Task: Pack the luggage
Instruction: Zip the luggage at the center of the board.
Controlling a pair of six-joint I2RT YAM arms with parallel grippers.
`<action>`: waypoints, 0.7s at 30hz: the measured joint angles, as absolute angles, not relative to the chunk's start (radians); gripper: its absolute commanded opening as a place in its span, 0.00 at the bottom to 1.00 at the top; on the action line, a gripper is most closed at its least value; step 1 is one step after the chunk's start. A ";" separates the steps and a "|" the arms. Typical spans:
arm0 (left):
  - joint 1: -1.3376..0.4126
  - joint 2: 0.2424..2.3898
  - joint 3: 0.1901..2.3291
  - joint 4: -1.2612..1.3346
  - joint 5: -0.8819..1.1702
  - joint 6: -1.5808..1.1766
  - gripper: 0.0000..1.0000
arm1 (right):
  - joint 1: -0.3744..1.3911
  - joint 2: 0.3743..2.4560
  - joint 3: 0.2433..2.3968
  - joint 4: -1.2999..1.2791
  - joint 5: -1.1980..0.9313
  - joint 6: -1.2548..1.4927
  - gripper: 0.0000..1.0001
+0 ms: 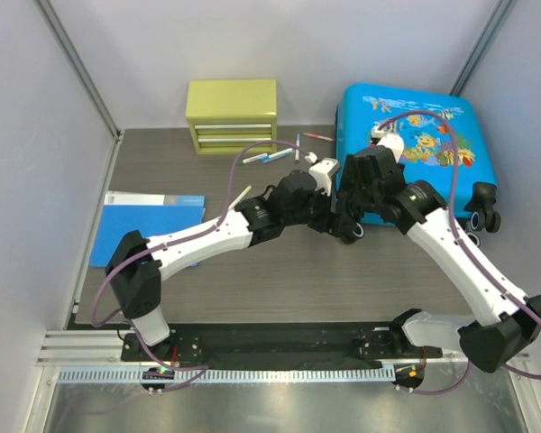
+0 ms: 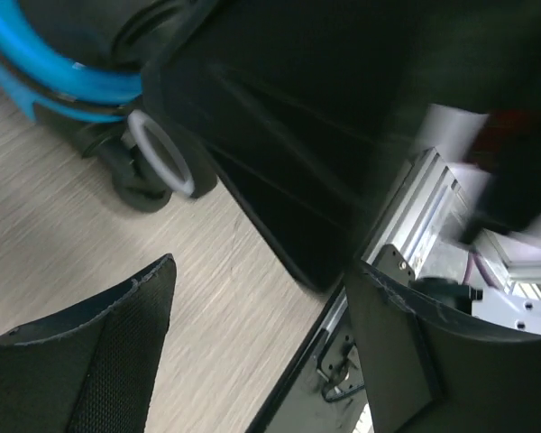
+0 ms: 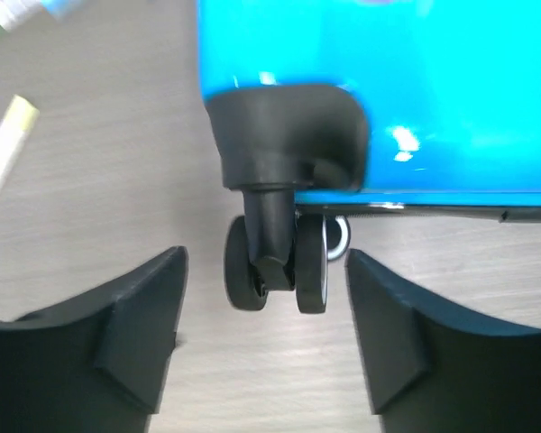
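Observation:
The luggage (image 1: 415, 135), a bright-blue suitcase with a fish print, lies shut at the back right of the table. My right gripper (image 1: 360, 190) is open and empty at its near-left corner. In the right wrist view the open gripper (image 3: 266, 334) straddles a black twin wheel (image 3: 275, 262) under the blue shell (image 3: 388, 72), not touching it. My left gripper (image 1: 329, 215) is open and empty beside the same corner. In the left wrist view (image 2: 261, 334) it sees a wheel (image 2: 153, 167) and the right arm's dark body (image 2: 298, 135).
A yellow-green drawer box (image 1: 232, 115) stands at the back. A flat blue folder (image 1: 149, 225) lies at the left. Pens (image 1: 270, 155) lie between the box and the suitcase, with a pale stick (image 1: 242, 197) nearer. The stick also shows in the right wrist view (image 3: 9, 144).

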State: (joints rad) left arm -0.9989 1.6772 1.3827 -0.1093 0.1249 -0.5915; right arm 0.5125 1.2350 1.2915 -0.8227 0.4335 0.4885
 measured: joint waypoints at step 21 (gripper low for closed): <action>-0.947 1.916 1.667 -0.373 0.056 -0.636 0.85 | 0.408 0.815 1.177 -1.007 0.499 0.556 1.00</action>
State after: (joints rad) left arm -0.9470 1.9160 1.6672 -0.3725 0.0555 -0.6357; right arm 0.4084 0.8154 1.1770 -1.0065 0.4992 0.5560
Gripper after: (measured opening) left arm 0.842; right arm 0.996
